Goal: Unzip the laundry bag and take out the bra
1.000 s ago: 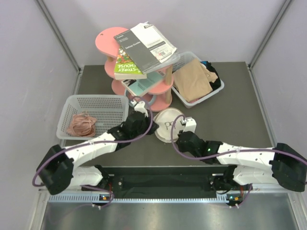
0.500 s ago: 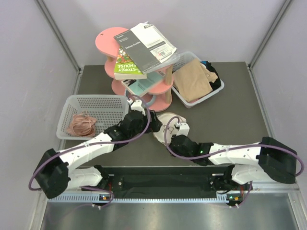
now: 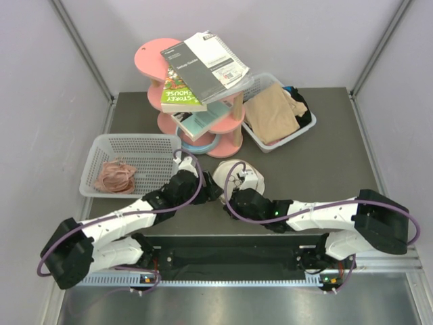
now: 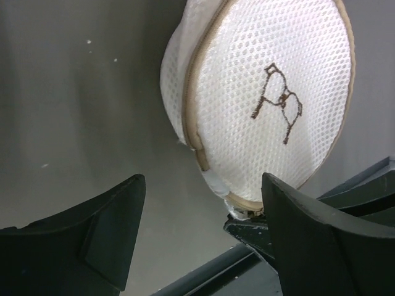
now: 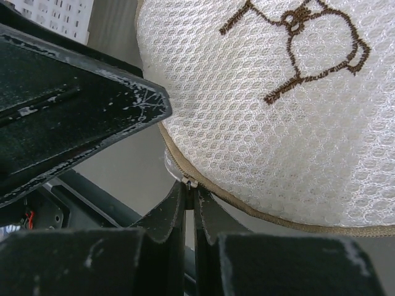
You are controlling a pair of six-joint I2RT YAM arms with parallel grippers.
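The laundry bag (image 3: pixel 239 172), a round cream mesh pouch with a dark bra outline on its face (image 4: pixel 271 92) (image 5: pixel 278 117), lies mid-table in front of the pink stand. My right gripper (image 5: pixel 190 186) (image 3: pixel 227 191) is shut on the small metal zipper pull (image 5: pixel 189 181) at the bag's near-left edge. The tan zipper (image 4: pixel 192 105) looks closed along the stretch that shows. My left gripper (image 4: pixel 202 185) (image 3: pixel 207 188) stands open just left of the bag, its right finger close to the right gripper's fingers (image 4: pixel 259 233), with nothing between its jaws. The bra is hidden.
Behind the bag a pink tiered stand (image 3: pixel 166 55) carries books. At the left is a white mesh basket (image 3: pixel 145 145) holding a pinkish-brown bundle (image 3: pixel 114 176). A tray (image 3: pixel 301 128) with tan cloth (image 3: pixel 270 112) sits at the back right.
My left gripper has opened and drawn back toward the near edge. My right gripper, still shut, has swung left round the bag's near edge, and the bag has shifted slightly.
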